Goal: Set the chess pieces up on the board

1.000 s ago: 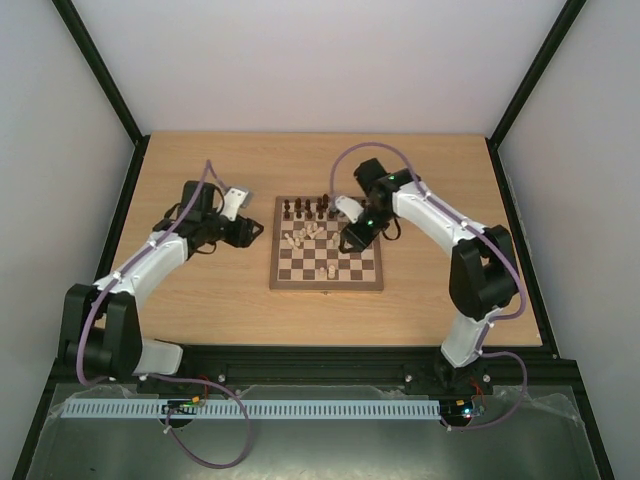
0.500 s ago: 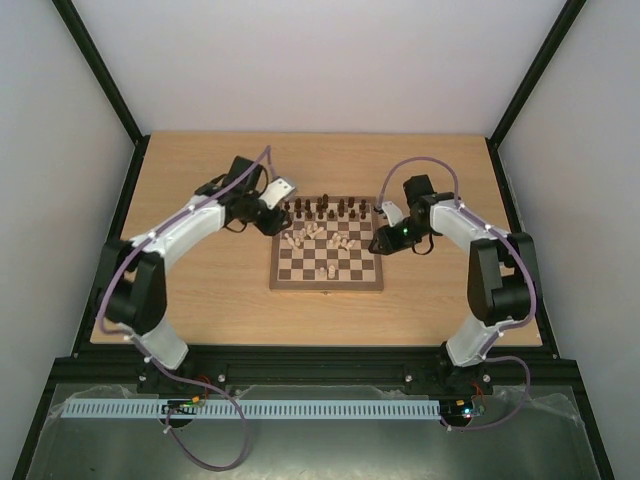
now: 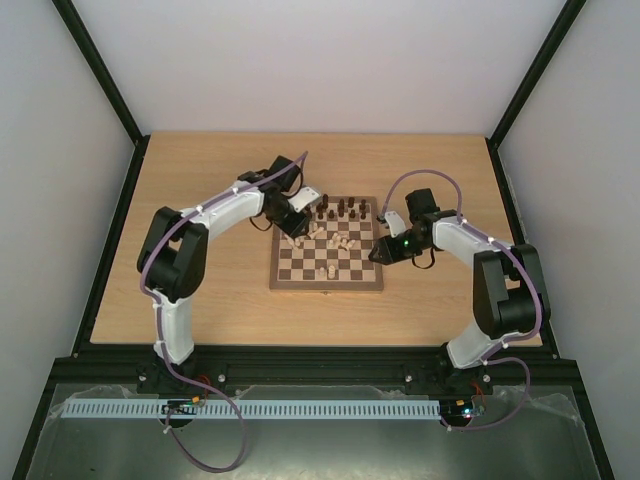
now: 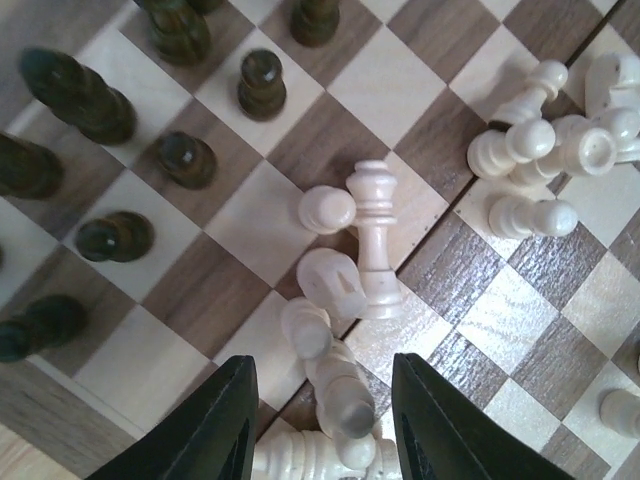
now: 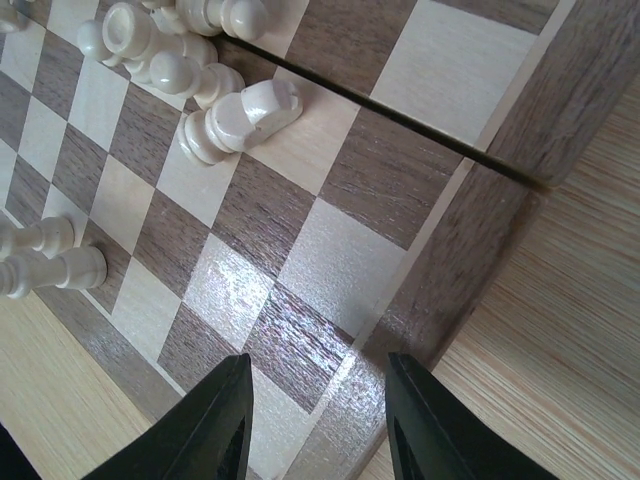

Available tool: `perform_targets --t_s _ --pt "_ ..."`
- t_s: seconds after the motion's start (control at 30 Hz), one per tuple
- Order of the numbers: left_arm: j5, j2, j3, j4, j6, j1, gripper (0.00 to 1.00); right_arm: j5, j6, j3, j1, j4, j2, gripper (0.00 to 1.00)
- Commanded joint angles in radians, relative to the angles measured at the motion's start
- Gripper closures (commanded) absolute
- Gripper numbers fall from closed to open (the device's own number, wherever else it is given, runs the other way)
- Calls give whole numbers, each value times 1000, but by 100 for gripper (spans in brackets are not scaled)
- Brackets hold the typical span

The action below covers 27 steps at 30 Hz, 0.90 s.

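Note:
The board (image 3: 350, 272) lies mid-table. Dark chess pieces (image 3: 340, 210) stand along its far rows, and cream ones (image 3: 332, 238) lie in a heap just in front of them. Two cream pieces stand together nearer me. My left gripper (image 3: 297, 222) hovers over the heap's left end. In the left wrist view its jaws (image 4: 320, 430) are open on either side of a lying cream piece (image 4: 345, 395), with gaps on both sides. Dark pieces (image 4: 185, 155) stand to the left. My right gripper (image 5: 318, 420) is open and empty above the board's right border (image 5: 470, 260).
More cream pieces lie tumbled at the right of the left wrist view (image 4: 545, 160) and at the top left of the right wrist view (image 5: 240, 120). Light wooden tabletop (image 3: 200, 290) surrounds the board, with black frame posts at its left and right edges.
My left arm swung right from the table beside the board to over the cream heap, and its jaws narrowed. My right arm drew back from the board's middle to its right edge.

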Motion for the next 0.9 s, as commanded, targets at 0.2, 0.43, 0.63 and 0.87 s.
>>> perform_targets --t_s 0.2,0.43,0.63,0.87 --pt "-56 -2 -21 -54 -26 -45 60 -48 14 2 3 2 0 63" --pt "-90 -1 -27 -56 -28 -49 76 -56 14 5 3 2 11 63" --pt "-95 1 -35 -57 -31 -57 81 -59 14 3 2 3 15 63" --pt "-43 -10 -34 -74 -19 -73 90 -65 14 9 4 -3 21 63"
